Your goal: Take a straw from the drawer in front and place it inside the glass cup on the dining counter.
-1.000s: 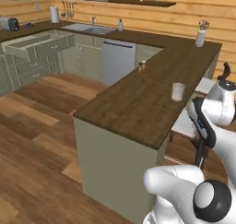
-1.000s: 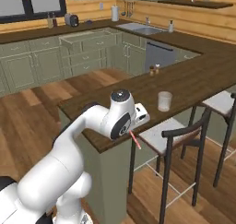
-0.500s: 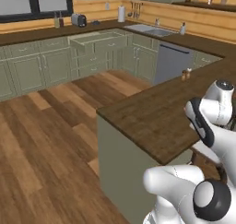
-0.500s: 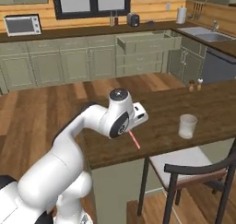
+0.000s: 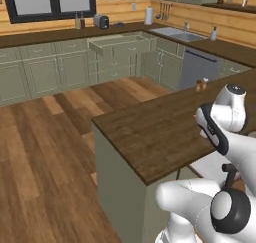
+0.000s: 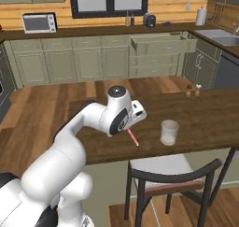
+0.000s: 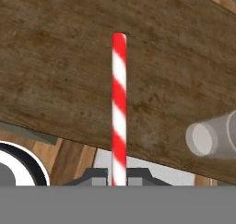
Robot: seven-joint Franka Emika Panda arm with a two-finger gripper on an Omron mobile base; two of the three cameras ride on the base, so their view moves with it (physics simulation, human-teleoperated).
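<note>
Base motion: compared with the pictures from a second ago, the whole scene has swung in both base views. The camera has moved, not the objects; the base is turning at the dining counter (image 6: pixel 205 107).
Meaning for the task: the pick from the drawer (image 6: pixel 161 43) is done, judging from the straw in the grip and the drawer standing open at the far wall run. The transfer is in hand; insertion into the cup is not yet done.
Dining counter: dark wood top directly in front of the base, a black-framed stool (image 6: pixel 172 181) at its near edge.
Arm: folded close to the base, elbow high, hand over the near part of the counter top, pointing down and to the right in the right base view.
Gripper (image 7: pixel 119 179): fingers fully closed on the upper end of the straw.
Glass cup (image 6: pixel 169 132): upright on the counter, right of the hand, apart from the straw tip.
Straw (image 7: pixel 119 108): red-and-white striped, straight, projecting from the fingers over the counter; in the hand view the cup lies to the right of its line, so a sideways correction is judged necessary.
Shakers (image 6: pixel 193 90): two small ones farther back on the counter, well apart from the cup.
</note>
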